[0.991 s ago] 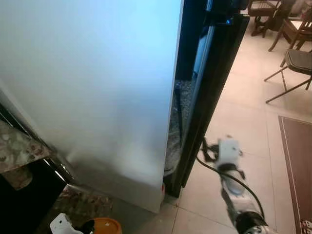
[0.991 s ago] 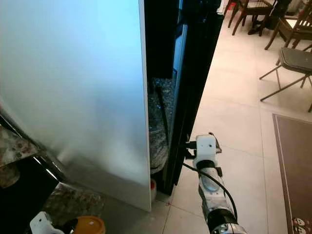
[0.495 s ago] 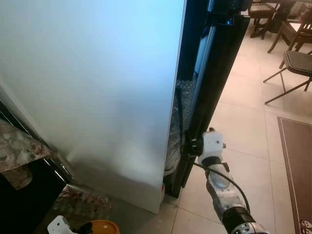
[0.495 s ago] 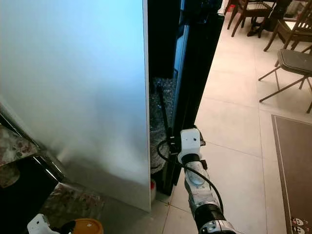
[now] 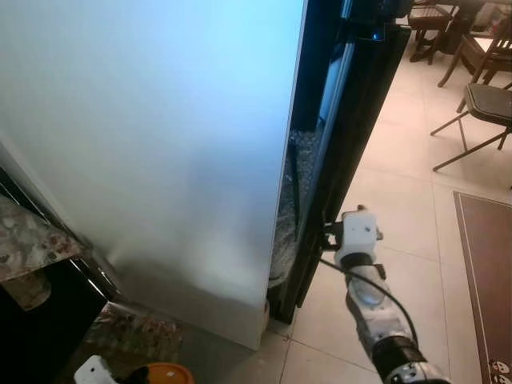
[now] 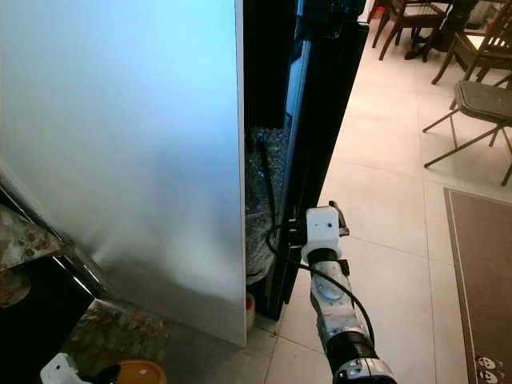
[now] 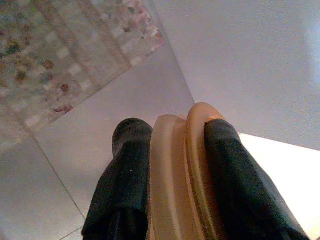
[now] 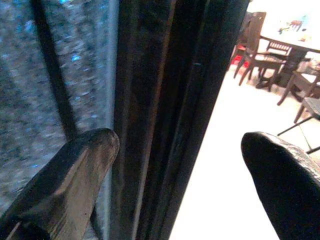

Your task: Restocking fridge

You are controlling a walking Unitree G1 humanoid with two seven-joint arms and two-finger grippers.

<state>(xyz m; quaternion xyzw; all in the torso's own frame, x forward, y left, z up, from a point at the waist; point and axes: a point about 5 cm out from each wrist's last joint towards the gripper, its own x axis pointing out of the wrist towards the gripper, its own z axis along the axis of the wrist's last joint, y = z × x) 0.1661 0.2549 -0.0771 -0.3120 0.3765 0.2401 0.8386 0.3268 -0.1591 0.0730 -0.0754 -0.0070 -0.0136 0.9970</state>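
The tall fridge with its pale, matt white side panel (image 5: 160, 144) stands just ahead, and its glossy black door (image 5: 352, 136) hangs ajar beside that panel, leaving a narrow dark gap through which a speckled grey surface and a thin black upright strip show. The right claw (image 8: 175, 165) sits at the lower part of the door's free edge, its two black fingers spread wide with the edge between them; one finger (image 8: 65, 175) is on the gap side, the other on the room side. That placement looks chosen to hook the door and swing it wider, which the restocking needs first.

The item to be stocked, a round orange plastic container with ribbed rims (image 7: 182, 175), is pinched on its edge by the left claw (image 7: 172, 172), which is held low and out of the way, probably so the load stays secure while the other arm works the door.

Farther off lie a floral-patterned mat, pale floor tiles (image 5: 392, 200), a brown rug (image 5: 484, 264) and dark wooden chairs (image 5: 480, 96).
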